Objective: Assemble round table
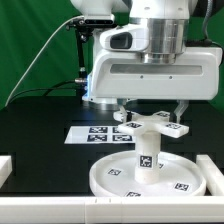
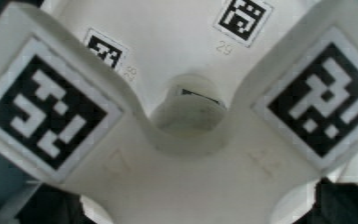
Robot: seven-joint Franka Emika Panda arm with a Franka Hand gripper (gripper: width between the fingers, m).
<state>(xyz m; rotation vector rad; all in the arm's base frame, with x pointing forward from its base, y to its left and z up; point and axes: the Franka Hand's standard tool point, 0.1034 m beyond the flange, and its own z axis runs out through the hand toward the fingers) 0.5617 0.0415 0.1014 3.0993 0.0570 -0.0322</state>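
Item: round table, partly put together, on a black bench (image 1: pixel 30 125).

Round disc (image 1: pixel 115 180): white, rimmed, lying flat on the bench at the near middle of the exterior view. Small black-and-white tags show on its surface.

Post (image 1: pixel 146 150): short white cylinder standing upright at the centre of the disc, one square tag facing the camera.

Cross-shaped piece (image 1: pixel 152 124): white, sitting level on top of the post, its arms spreading sideways, a tag on each arm end. In the wrist view the cross-shaped piece (image 2: pixel 179 110) fills the frame, seen from close above: two large tagged arms to either side, two smaller tags farther off, and a rounded hollow where the arms meet.

Hand (image 1: pixel 150 108): directly over the cross-shaped piece, its fingers (image 1: pixel 180 106) spread wide apart, one hanging on each side of the centre. Nothing is gripped. Whether the fingertips touch the arms cannot be told.

Marker board (image 1: pixel 100 131): flat white strip of printed tags, lying on the bench behind the disc, partly hidden by the cross-shaped piece and post.

White rails (image 1: pixel 30 210): along the near edge of the bench and at both sides.

Backdrop (image 1: pixel 30 40): green cloth behind the bench.
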